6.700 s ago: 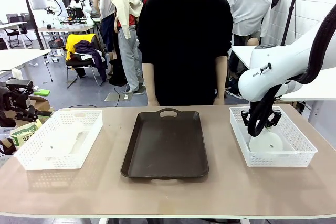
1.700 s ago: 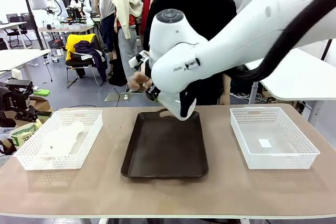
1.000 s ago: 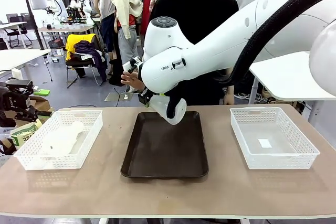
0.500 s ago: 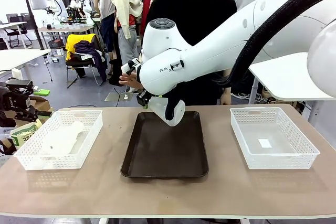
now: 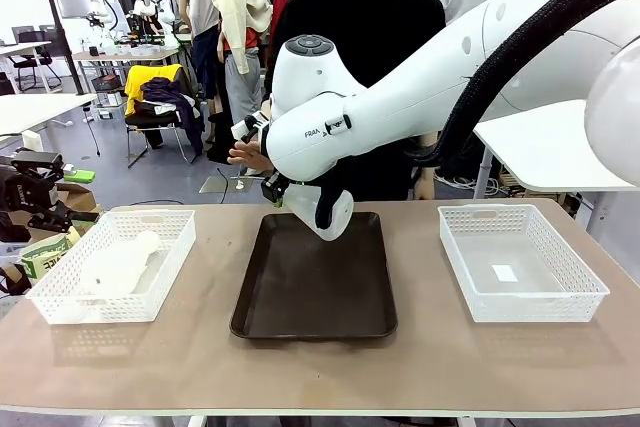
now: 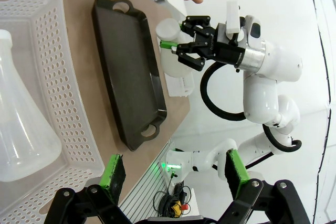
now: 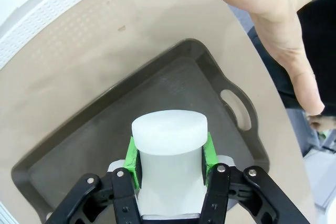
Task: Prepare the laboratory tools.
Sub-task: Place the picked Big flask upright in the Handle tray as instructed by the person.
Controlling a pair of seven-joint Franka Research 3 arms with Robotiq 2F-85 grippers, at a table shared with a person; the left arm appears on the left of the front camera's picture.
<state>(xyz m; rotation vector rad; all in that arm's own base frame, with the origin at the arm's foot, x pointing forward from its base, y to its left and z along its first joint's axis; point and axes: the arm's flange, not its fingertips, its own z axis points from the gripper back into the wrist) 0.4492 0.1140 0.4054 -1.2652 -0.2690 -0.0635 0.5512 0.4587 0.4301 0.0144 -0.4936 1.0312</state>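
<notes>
R pincer (image 7: 169, 156) clamps frosted-white conical flask (image 7: 168, 124) over dark brown tray (image 7: 173, 82); L pincer (image 6: 174, 169) wide open, empty, near 2nd flask (image 6: 21, 129).

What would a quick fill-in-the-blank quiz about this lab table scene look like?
1. The right gripper has its jaws shut on a flask above the dark ____.
2. The other flask sits in the basket on the robot's ____ side.
3. The left gripper has its jaws ____.
Missing words: tray; left; open.
</notes>
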